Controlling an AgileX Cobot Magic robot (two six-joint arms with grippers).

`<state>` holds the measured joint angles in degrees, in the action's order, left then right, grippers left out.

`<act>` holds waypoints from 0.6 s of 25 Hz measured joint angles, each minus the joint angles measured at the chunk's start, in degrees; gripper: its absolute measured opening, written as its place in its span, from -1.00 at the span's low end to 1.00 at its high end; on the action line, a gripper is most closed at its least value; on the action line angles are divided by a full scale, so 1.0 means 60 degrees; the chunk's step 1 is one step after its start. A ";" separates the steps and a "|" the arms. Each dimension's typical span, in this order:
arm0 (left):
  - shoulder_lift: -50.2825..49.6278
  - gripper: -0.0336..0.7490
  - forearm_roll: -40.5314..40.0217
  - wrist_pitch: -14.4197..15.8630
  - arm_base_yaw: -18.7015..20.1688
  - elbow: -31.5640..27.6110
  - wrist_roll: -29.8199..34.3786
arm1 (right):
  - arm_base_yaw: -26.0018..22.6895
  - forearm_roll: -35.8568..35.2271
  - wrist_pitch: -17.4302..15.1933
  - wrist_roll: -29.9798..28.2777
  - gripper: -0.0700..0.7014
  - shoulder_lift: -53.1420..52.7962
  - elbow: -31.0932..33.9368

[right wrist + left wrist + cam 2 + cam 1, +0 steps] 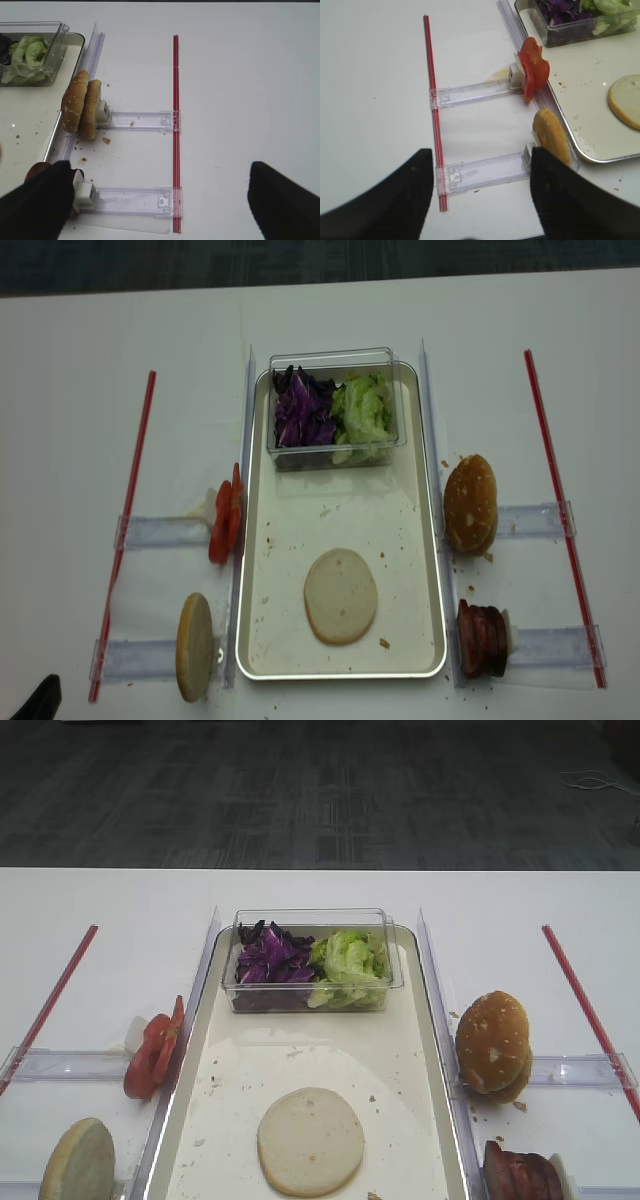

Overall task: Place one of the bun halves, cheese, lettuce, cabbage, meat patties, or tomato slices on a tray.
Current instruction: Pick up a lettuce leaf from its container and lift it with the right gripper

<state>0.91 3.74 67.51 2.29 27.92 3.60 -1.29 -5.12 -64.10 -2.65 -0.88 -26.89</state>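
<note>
Tray (428,570) lies lengthwise down the middle of the desk (100,920), one pale bun half (341,595) flat on its near end, tub of cabbage (300,408) and lettuce (362,410) at the far end. Your right claw (160,200) stands wide and empty; meat patties (481,638) sit on edge just left of it, nearer this arm. Only the overhead view shows the patties whole; the left claw (477,192), also spread and empty, sits beside the upright bun.

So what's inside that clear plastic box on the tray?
The clear box on the tray holds shredded purple cabbage on the left and green lettuce on the right. Whatever lies beneath the leaves is hidden.
</note>
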 joint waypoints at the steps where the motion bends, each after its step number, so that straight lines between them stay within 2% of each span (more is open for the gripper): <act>1: 0.0000 0.18 0.0000 0.0000 0.0000 0.0000 0.0000 | 0.0000 0.0000 0.0000 0.0000 0.98 0.0000 0.0000; 15: 0.0000 0.18 0.0000 0.0000 0.0000 0.0000 0.0000 | 0.0000 0.0000 0.0000 0.0000 0.98 0.0000 0.0000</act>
<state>0.91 3.74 67.51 2.29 27.92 3.60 -1.29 -5.12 -64.10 -2.65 -0.88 -26.89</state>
